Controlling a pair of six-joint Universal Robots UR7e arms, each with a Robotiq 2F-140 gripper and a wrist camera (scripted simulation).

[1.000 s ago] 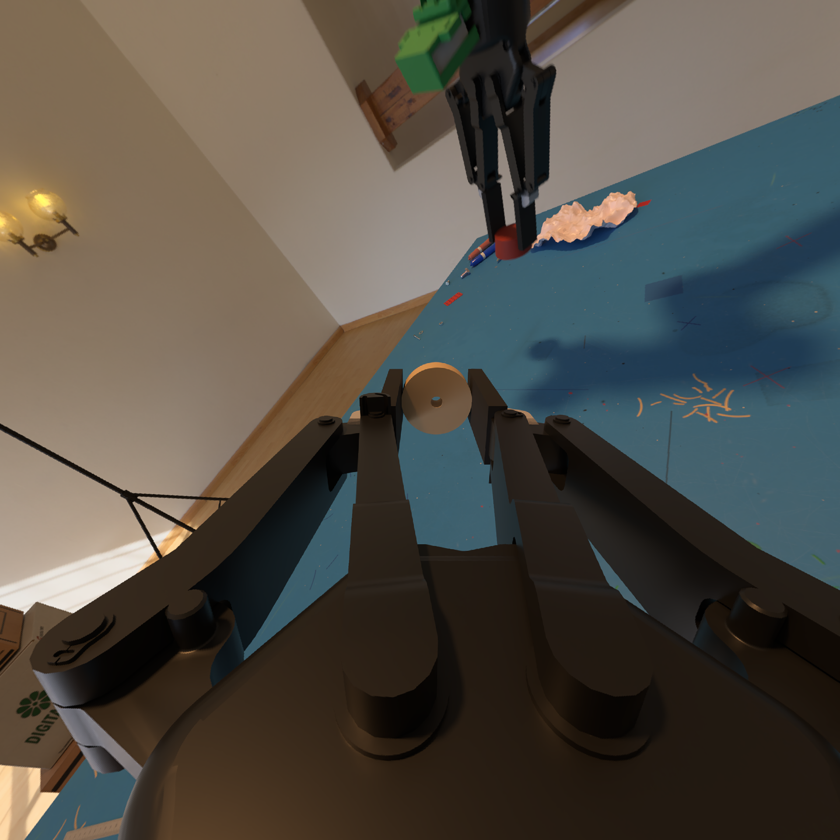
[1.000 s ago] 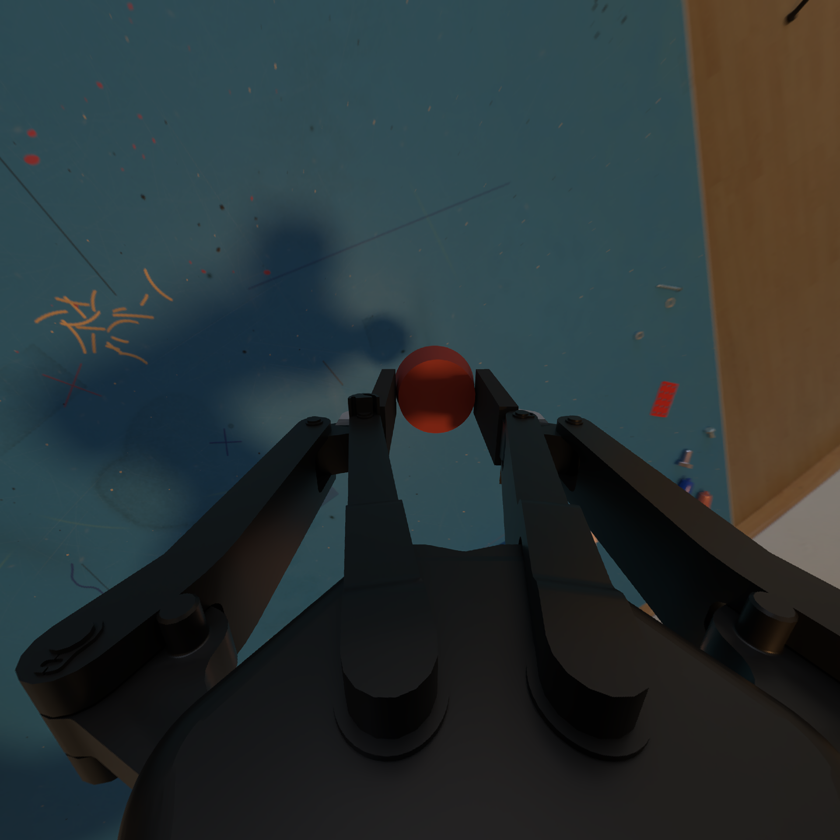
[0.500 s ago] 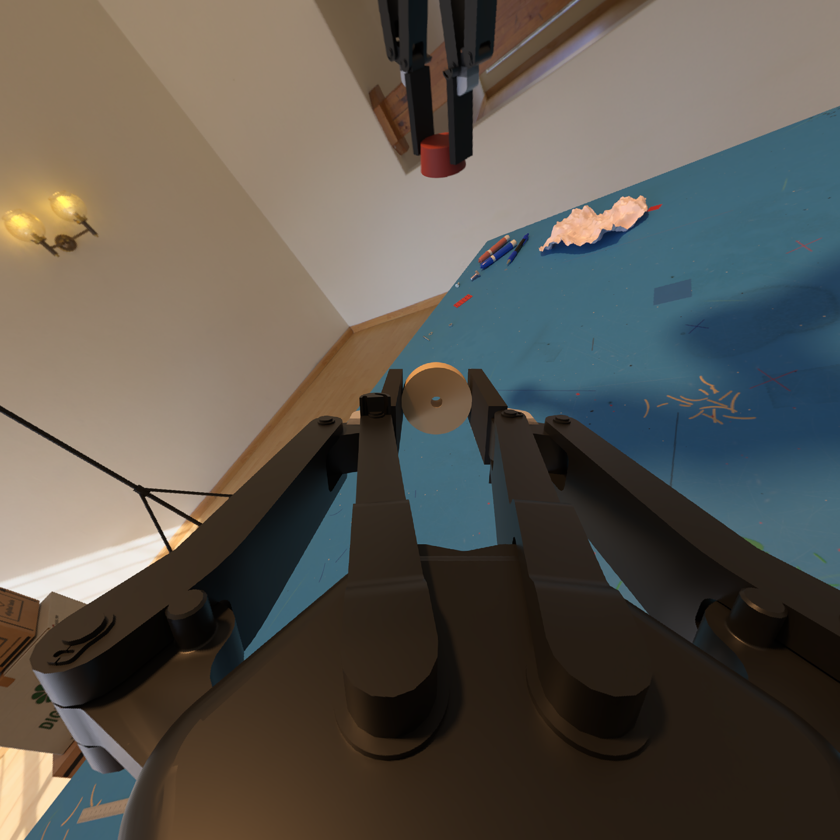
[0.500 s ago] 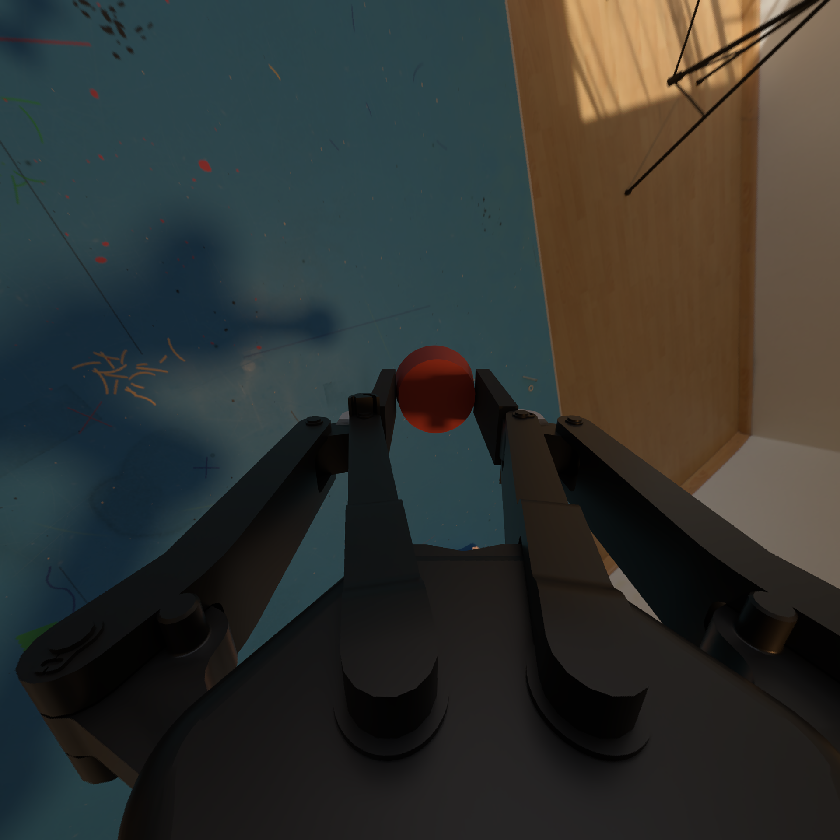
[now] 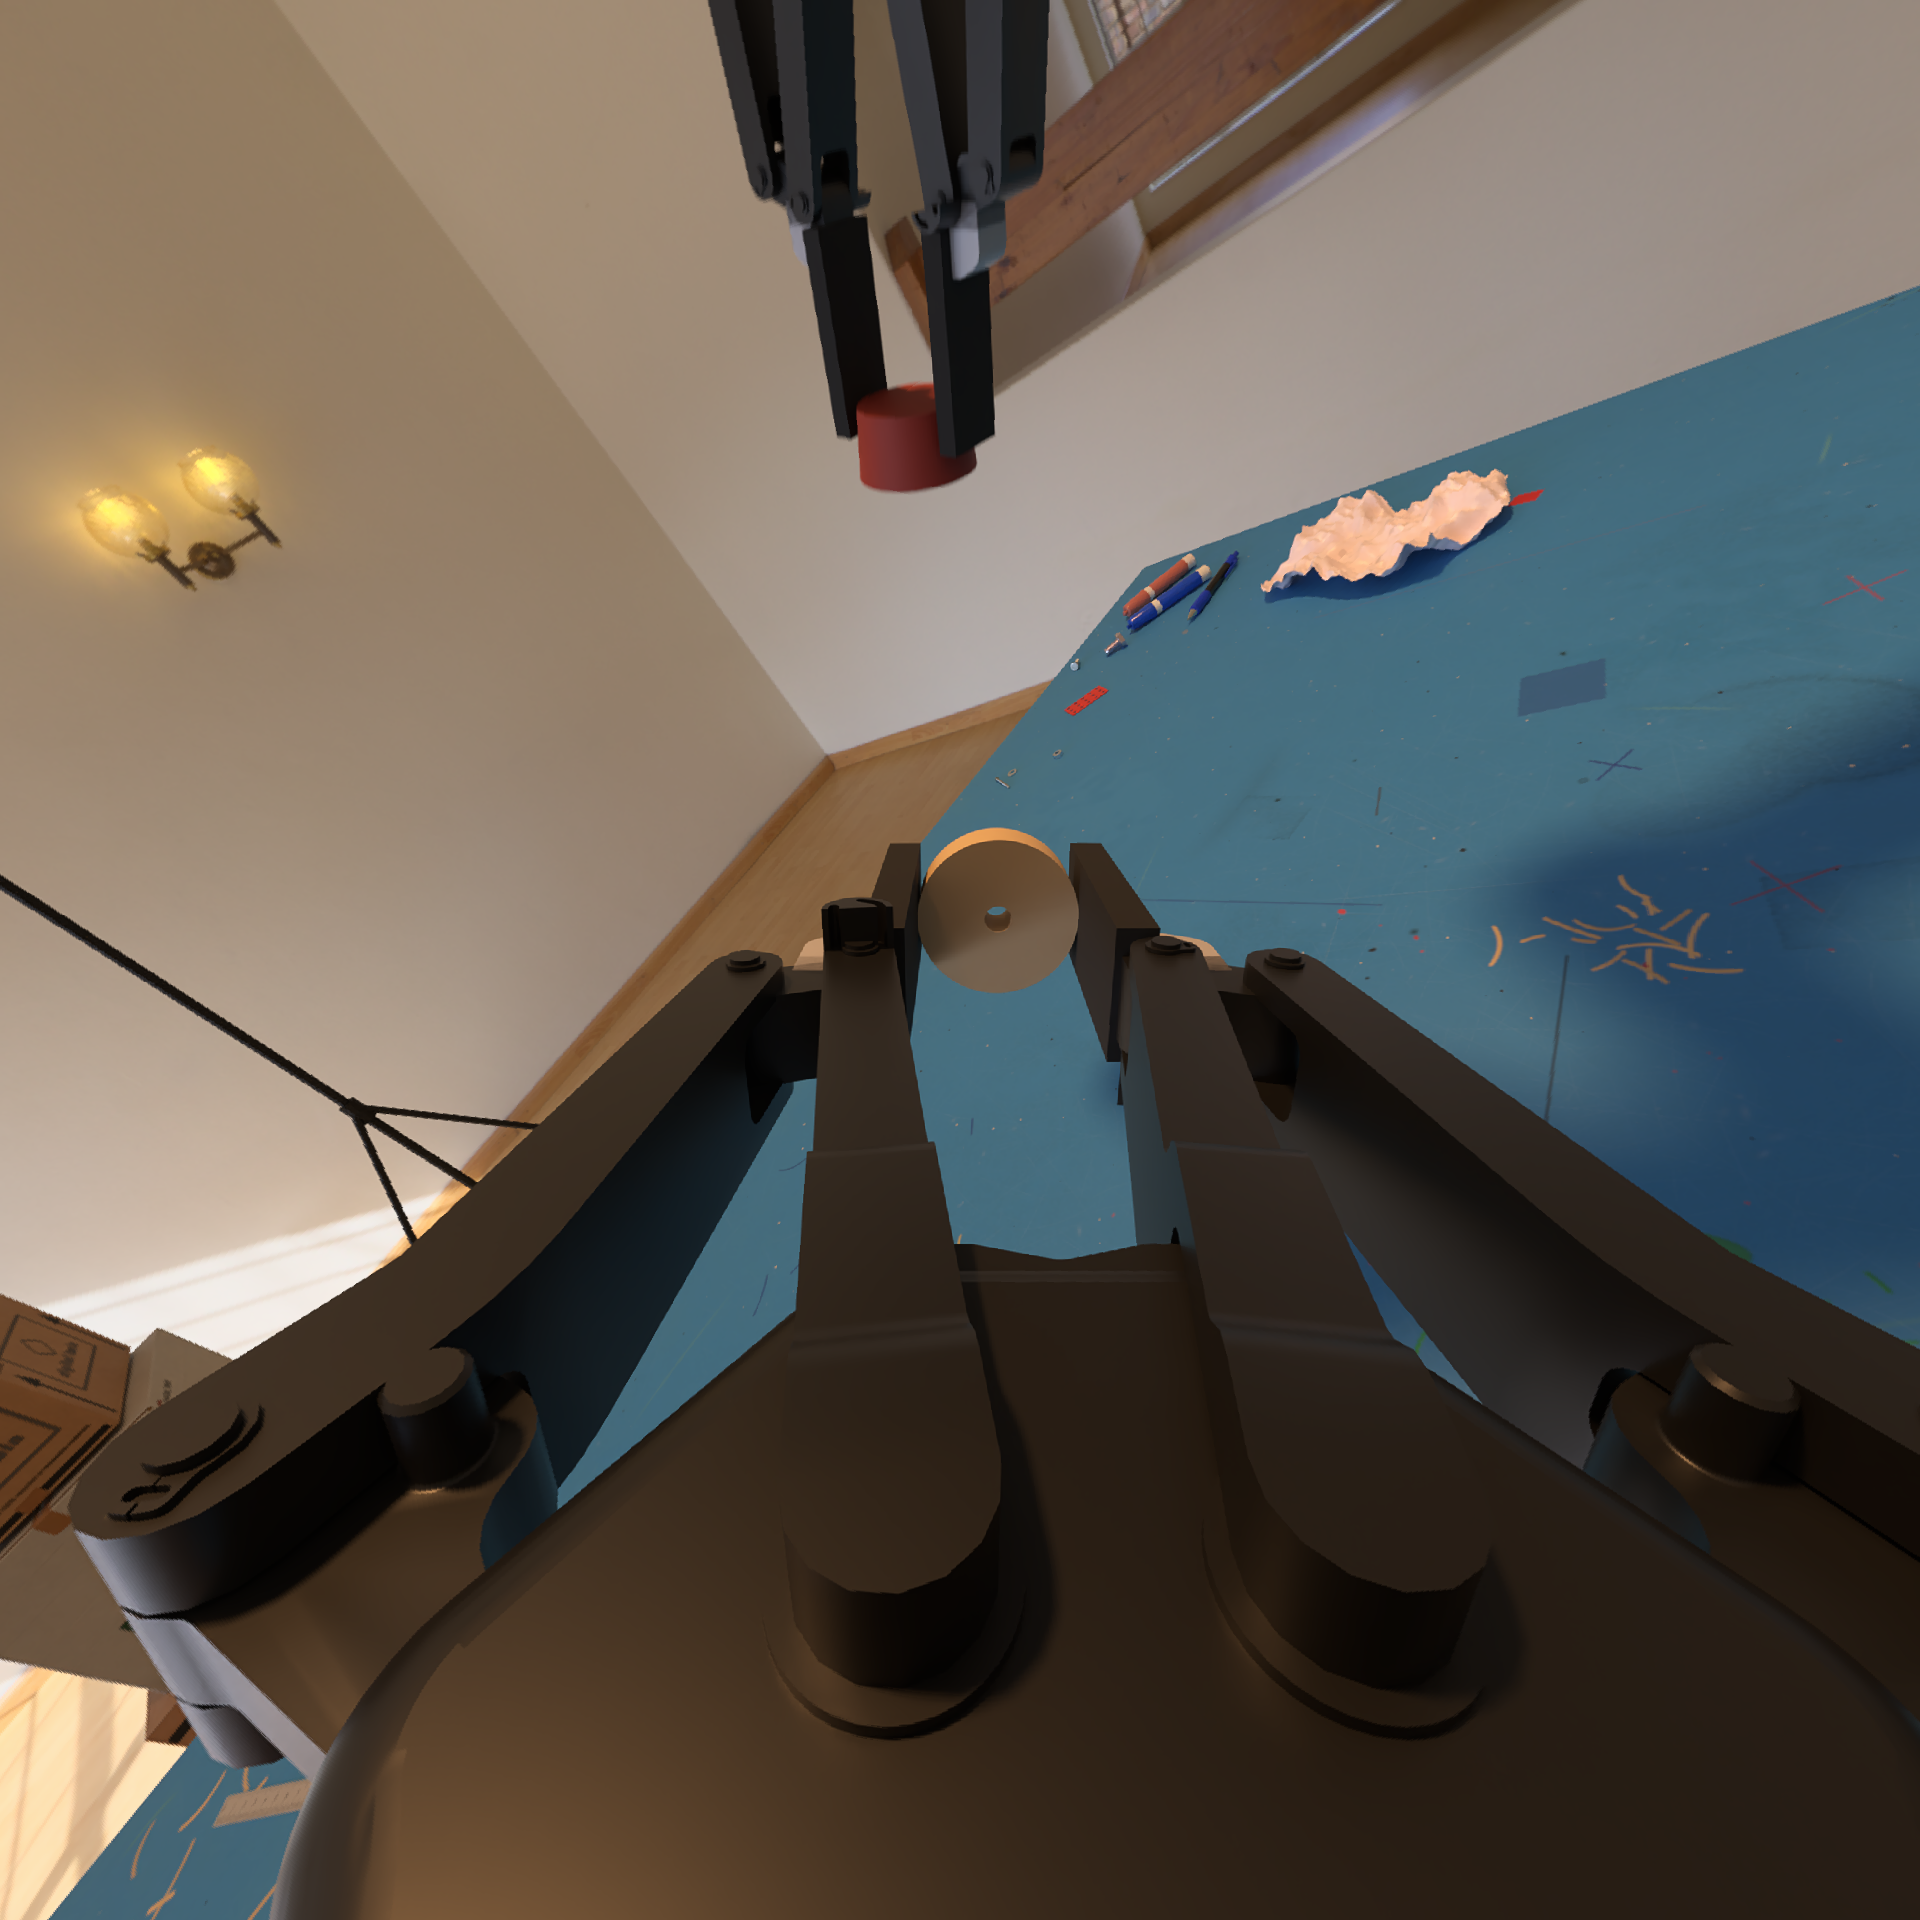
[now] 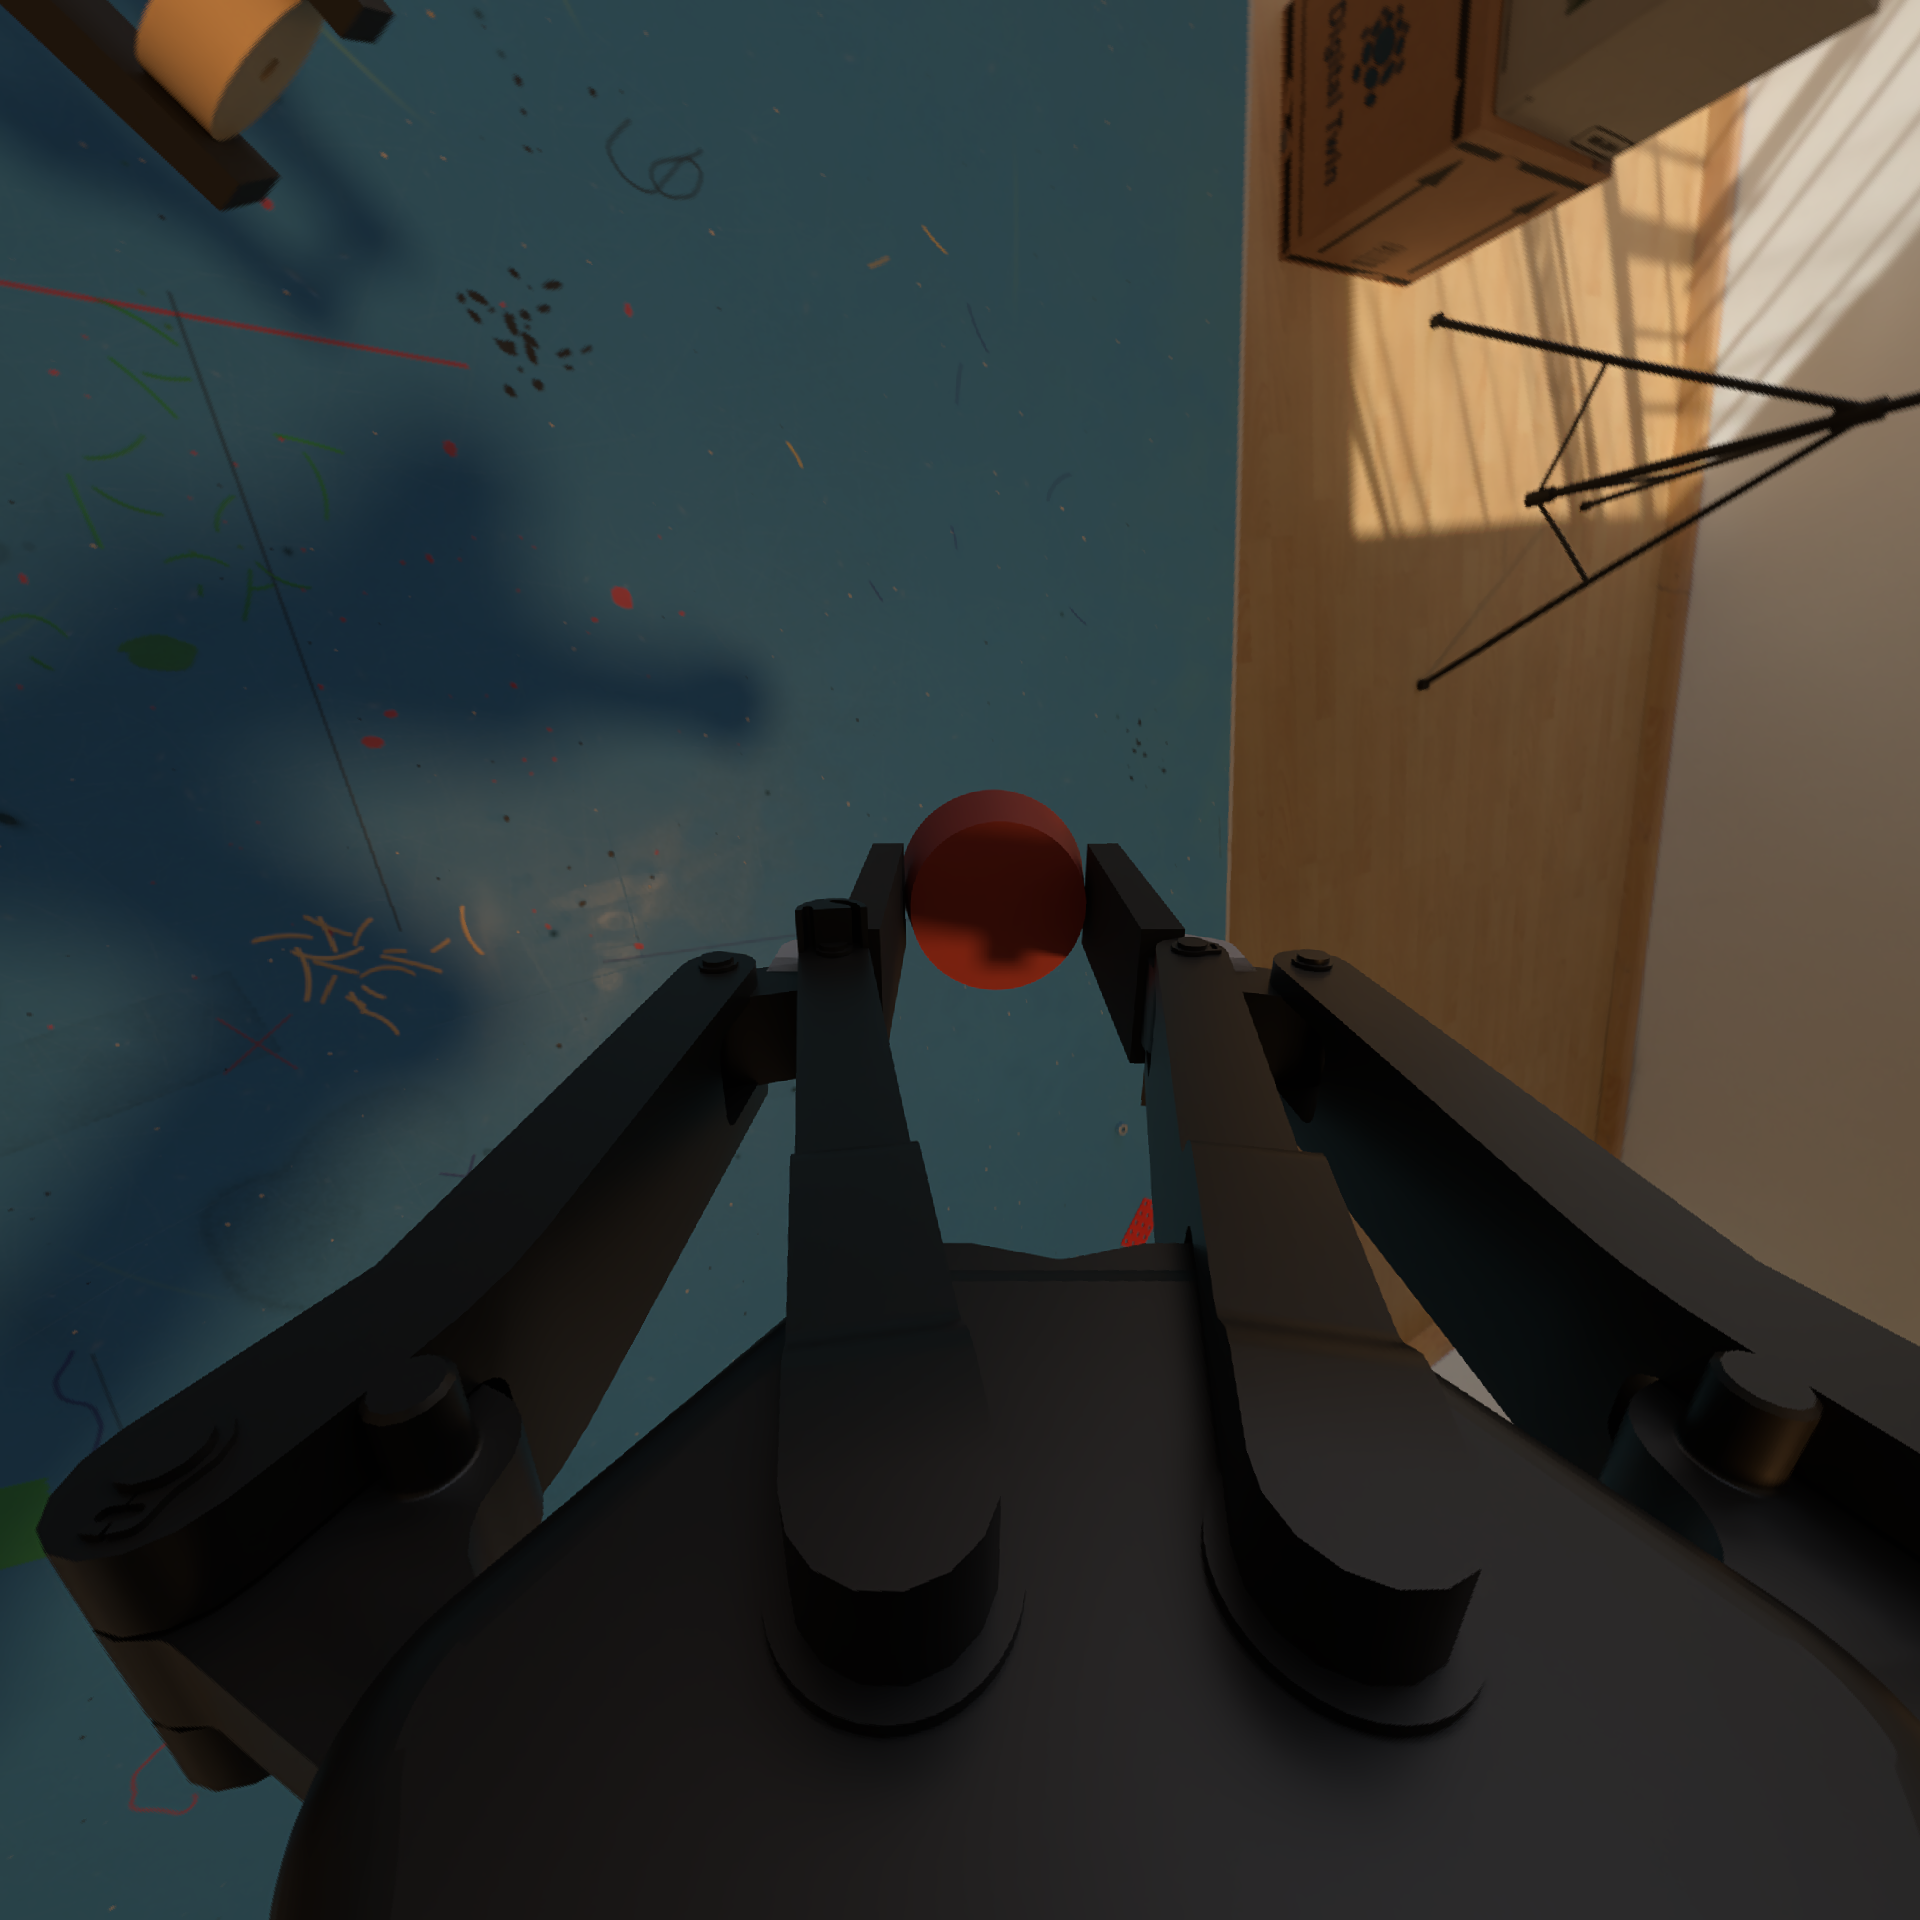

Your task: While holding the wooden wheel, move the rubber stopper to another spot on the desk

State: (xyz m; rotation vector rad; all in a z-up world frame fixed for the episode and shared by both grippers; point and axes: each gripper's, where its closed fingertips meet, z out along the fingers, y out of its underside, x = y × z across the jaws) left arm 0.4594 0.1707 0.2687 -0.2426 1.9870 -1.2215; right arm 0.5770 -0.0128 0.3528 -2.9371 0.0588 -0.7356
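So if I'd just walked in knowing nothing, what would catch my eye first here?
Probably the red rubber stopper, pinched in the right claw and hanging in the air above the blue desk. Next, the pale wooden wheel with its small centre hole, clamped in the left claw in the middle of the left wrist view. Farther off, crumpled paper and a few pens lie near the desk's far corner.

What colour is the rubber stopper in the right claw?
Red. The rubber stopper shows best in the right wrist view, centred between the claw's fingers.
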